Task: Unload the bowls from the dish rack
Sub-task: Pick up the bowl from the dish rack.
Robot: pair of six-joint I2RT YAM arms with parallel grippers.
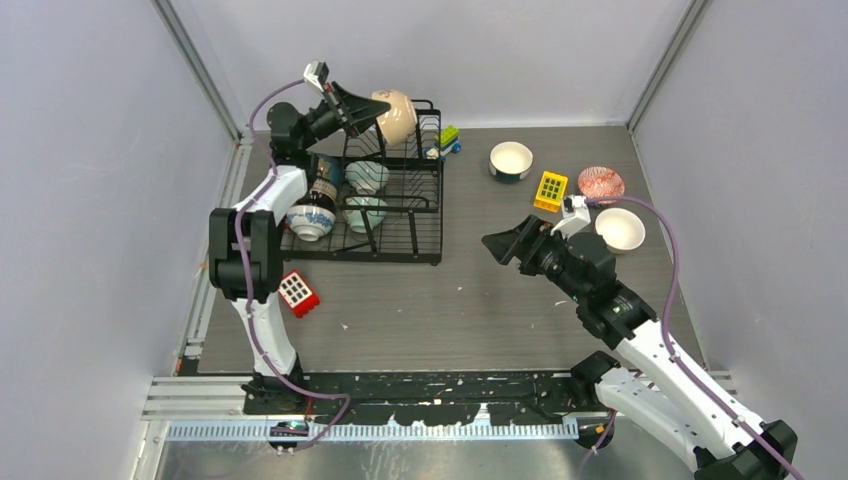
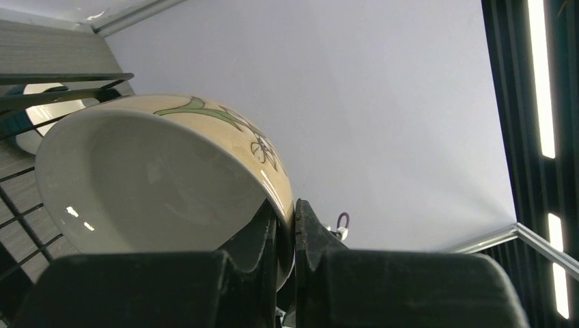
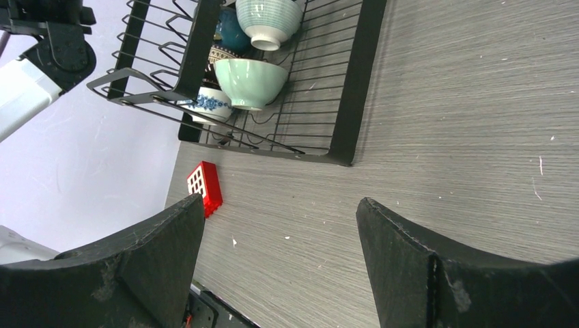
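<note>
Left gripper (image 2: 285, 229) pinches the rim of the cream flowered bowl (image 2: 157, 178) above the twelve-o'clock edge of the dish rack (image 1: 380, 258). Right gripper (image 3: 280, 201) hangs wide open, empty, over open tabletop (image 3: 444, 137) at the rack's four o'clock.

We see glossy glazed ceramic on the cream bowl (image 2: 157, 184), matt black wire on the dish rack (image 3: 358, 75), wood-grain table (image 3: 464, 137), scuffed matt right gripper (image 3: 280, 203) fingers (image 3: 403, 260).

one large black wire dish rack (image 1: 428, 228). eight round ceramic bowls: cream flowered (image 1: 397, 117), pale striped (image 1: 367, 176), pale green (image 1: 365, 212), blue-and-white (image 1: 310, 222), dark teal (image 3: 229, 34), white-and-dark (image 1: 511, 158), red-patterned (image 1: 600, 183), plain white (image 1: 620, 228) (a ninth may hide among the tines). three small plastic toy blocks: red (image 1: 298, 293), yellow (image 1: 550, 190), green-and-blue (image 1: 449, 137).
</note>
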